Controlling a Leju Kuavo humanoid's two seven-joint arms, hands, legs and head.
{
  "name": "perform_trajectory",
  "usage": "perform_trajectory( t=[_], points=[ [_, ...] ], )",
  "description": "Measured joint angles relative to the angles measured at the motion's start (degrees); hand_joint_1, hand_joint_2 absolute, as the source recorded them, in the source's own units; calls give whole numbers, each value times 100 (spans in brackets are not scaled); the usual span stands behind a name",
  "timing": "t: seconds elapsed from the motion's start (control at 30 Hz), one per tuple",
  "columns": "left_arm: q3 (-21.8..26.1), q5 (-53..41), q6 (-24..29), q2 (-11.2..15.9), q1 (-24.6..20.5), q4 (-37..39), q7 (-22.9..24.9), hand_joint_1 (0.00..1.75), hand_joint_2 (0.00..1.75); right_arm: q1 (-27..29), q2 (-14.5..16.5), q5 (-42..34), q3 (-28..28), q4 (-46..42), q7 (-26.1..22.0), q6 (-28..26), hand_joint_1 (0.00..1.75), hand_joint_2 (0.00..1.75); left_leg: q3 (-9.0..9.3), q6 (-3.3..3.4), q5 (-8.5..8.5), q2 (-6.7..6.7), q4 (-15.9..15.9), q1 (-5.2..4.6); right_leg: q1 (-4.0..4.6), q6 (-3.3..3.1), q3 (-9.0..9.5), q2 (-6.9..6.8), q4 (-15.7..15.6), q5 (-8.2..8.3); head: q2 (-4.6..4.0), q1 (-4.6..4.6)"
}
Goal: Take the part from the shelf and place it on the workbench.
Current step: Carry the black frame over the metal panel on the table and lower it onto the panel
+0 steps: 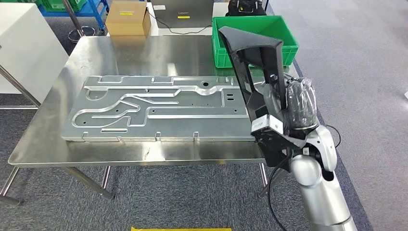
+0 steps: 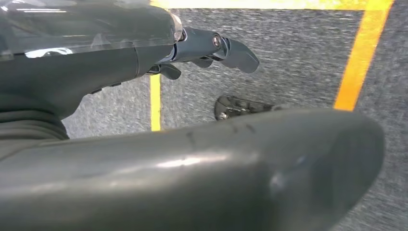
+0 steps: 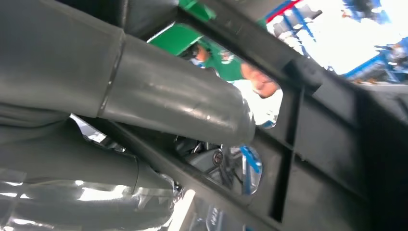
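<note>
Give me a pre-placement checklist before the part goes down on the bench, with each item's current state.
1. Right hand holds the black part: ok.
2. Part is over the workbench: ok, it stands tilted above the right end.
3. Landing spot free: ok, the metal plate is clear on top.
4. Clear of the green bin: cannot tell, the part overlaps it in the head view.
5. Left hand out of the way: ok, it hangs over the floor.
</note>
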Motion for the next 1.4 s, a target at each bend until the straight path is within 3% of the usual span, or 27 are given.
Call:
perform_trajectory(
  t=[0.07,0.13,0.17,0.2,0.3,0.37,0.47,0.53,0.63,0.67,0.7,0.73,0.8,0.87,0.97,1.03,1.07,1.13,1.17,1.2,1.23,1.3,1.33,1.4],
  points=[
    [-1,-1,-12,-27,-7,-1,-22,0,0,-143,-93,2,-63,93,7,-37,175,0,41,45,-20,-4,-13,9,-21,51,-317,-13,536,-250,0,15],
    [-3,-4,-22,-45,8,-2,-19,0,0,-297,-172,21,-113,155,33,-35,175,0,48,63,-54,-7,-10,7,-32,81,-794,-17,1178,-500,0,20],
    [-5,-6,-27,-57,18,-2,-10,0,0,-381,-201,31,-133,175,58,-28,175,0,61,63,-75,-8,-8,7,-36,88,-960,-18,1329,-499,0,20],
    [-9,-9,-32,-72,25,-2,1,0,0,-480,-228,37,-149,189,88,-14,175,0,88,60,-100,-10,-6,7,-41,87,-1030,-19,1279,-367,0,20],
    [-34,-27,-47,-127,20,-5,27,0,0,-880,-288,6,-177,189,161,55,175,0,218,24,-195,-18,-5,2,-33,46,-819,-21,308,417,0,17],
    [-69,-55,-59,-154,4,-7,39,0,0,-1194,-310,-90,-186,156,209,137,175,0,251,-26,-237,-18,-8,-8,3,-14,-719,-23,-130,612,0,21],
    [-134,-107,-74,-185,-14,-7,50,0,0,-1698,-321,-334,-197,52,269,219,175,0,274,-126,-246,-15,56,-20,0,-116,-640,-17,-248,603,0,26],
    [-173,-147,-97,-198,-45,-8,30,0,0,-2028,-322,-499,-195,-39,292,269,175,0,151,-178,-364,-13,360,-16,-28,-176,-536,-26,-290,573,0,11],
    [-256,-249,-131,-223,-94,-11,-26,0,0,-2392,-322,-654,-152,-146,341,362,175,0,-446,-224,-767,-12,1356,8,-19,-236,-462,-42,-300,510,-1,-4],
    [-287,-284,-136,-234,-109,-13,-33,0,0,-2473,-322,-681,-124,-175,361,371,175,0,-618,-232,-813,-11,1570,14,-14,-240,-437,-39,-298,484,-1,-5],
    [-319,-316,-139,-244,-129,-14,-34,0,0,-2541,-322,-704,-94,-205,388,372,175,0,-701,-236,-740,-11,1588,18,-12,-237,-403,-35,-295,452,-1,-5],
    [-350,-347,-142,-255,-158,-15,-34,0,0,-2599,-322,-723,-62,-238,416,359,175,0,-679,-231,-542,-11,1392,20,-11,-230,-357,-31,-293,417,-1,-5],
    [-410,-395,-148,-268,-224,-15,-32,0,0,-2704,-322,-764,-13,-294,454,306,175,0,-447,-193,-9,-10,642,17,-11,-203,-262,-33,-291,340,0,-2],
    [-462,-430,-152,-277,-296,-16,-32,0,0,-2789,-330,-798,19,-331,471,240,175,0,-298,-138,216,-6,84,-12,-8,-157,-252,-29,-285,294,0,-3],
    [-527,-474,-153,-306,-362,-19,-21,0,0,-2844,-355,-817,55,-373,514,182,175,0,-255,-60,214,-7,-50,-22,-6,-57,-260,-19,-293,242,0,-6],
    [-552,-490,-154,-328,-392,-23,-13,0,0,-2890,-379,-811,71,-408,525,164,175,0,-177,-13,208,-5,-120,5,-12,12,-315,-22,-103,110,0,5],
    [-562,-493,-156,-339,-409,-26,-10,0,0,-2907,-396,-808,78,-424,527,161,175,0,-137,10,200,-4,-144,16,-24,44,-444,-24,166,-24,0,11],
    [-576,-496,-158,-358,-431,-29,-8,0,0,-2919,-423,-803,95,-433,535,166,175,0,-91,38,160,-5,-147,15,-46,99,-877,-25,918,-309,0,18],
    [-580,-496,-158,-367,-432,-31,-7,0,0,-2913,-432,-803,106,-434,539,173,175,0,-72,40,137,-6,-142,15,-58,117,-1075,-27,1201,-359,0,18],
    [-581,-494,-157,-372,-429,-32,-8,0,0,-2911,-440,-810,118,-436,544,182,166,0,-50,35,110,-8,-134,17,-70,130,-1183,-29,1284,-286,0,18],
    [-581,-492,-156,-374,-425,-33,-10,0,0,-2916,-447,-827,131,-437,552,193,123,0,-23,26,79,-11,-122,19,-80,135,-1179,-32,1150,-102,0,18],
    [-582,-482,-154,-376,-423,-33,-21,0,0,-2950,-457,-894,151,-440,597,209,35,0,36,-7,6,-21,-89,22,-93,126,-917,-39,429,393,0,18],
    [-582,-476,-151,-376,-424,-33,-25,0,0,-2974,-460,-940,156,-441,621,209,0,0,52,-32,-28,-27,-65,12,-84,112,-778,-40,91,543,0,18],
    [-582,-463,-134,-376,-411,-33,-25,0,0,-3002,-467,-1045,158,-446,647,199,0,0,59,-89,-69,-31,-48,-5,-57,66,-659,-30,-198,597,0,14]
  ],
)
